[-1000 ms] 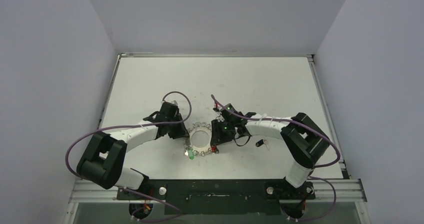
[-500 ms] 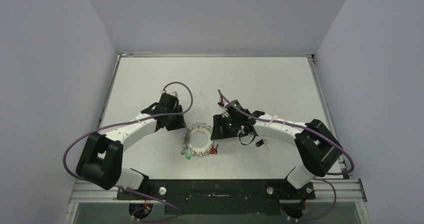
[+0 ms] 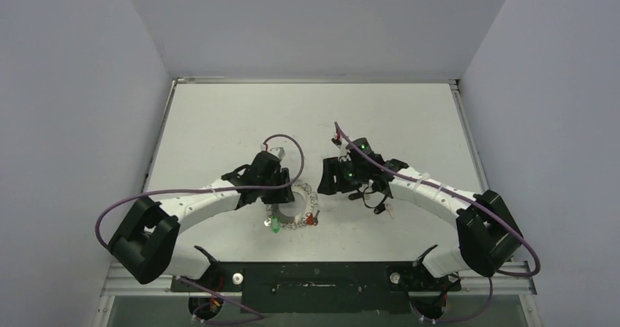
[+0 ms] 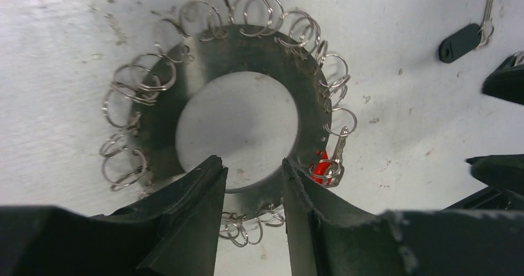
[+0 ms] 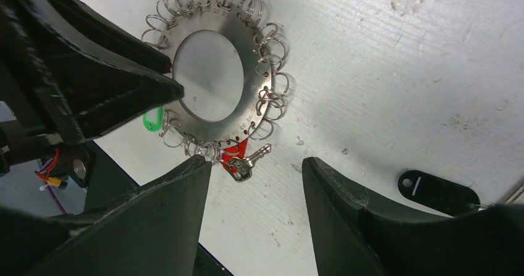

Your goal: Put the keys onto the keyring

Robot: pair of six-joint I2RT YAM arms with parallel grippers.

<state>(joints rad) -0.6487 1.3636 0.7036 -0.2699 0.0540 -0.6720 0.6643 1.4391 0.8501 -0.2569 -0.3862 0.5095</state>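
Observation:
The keyring (image 3: 303, 217) lies flat on the table, a grey disc edged with small wire rings, also in the left wrist view (image 4: 309, 103) and right wrist view (image 5: 247, 109). Its green tag (image 3: 276, 226) sits at the near left. A red tag with a small silver key (image 5: 247, 162) hangs on its near right edge. One black-headed key (image 4: 460, 41) lies loose to the right, also in the right wrist view (image 5: 439, 189). A second one lies by it, partly under my right gripper. My left gripper (image 4: 250, 171) is open over the ring's far left part. My right gripper (image 5: 256, 162) is open and empty above bare table, right of the ring.
Purple cables loop over both arms. The left gripper's fingers (image 5: 123, 84) reach in over the ring's left side in the right wrist view. The black mounting rail (image 3: 314, 276) runs along the table's near edge.
My left gripper has moved right and now sits over the keyring. My right gripper has drawn back from the ring's right edge, up and to the right. The ring has barely moved.

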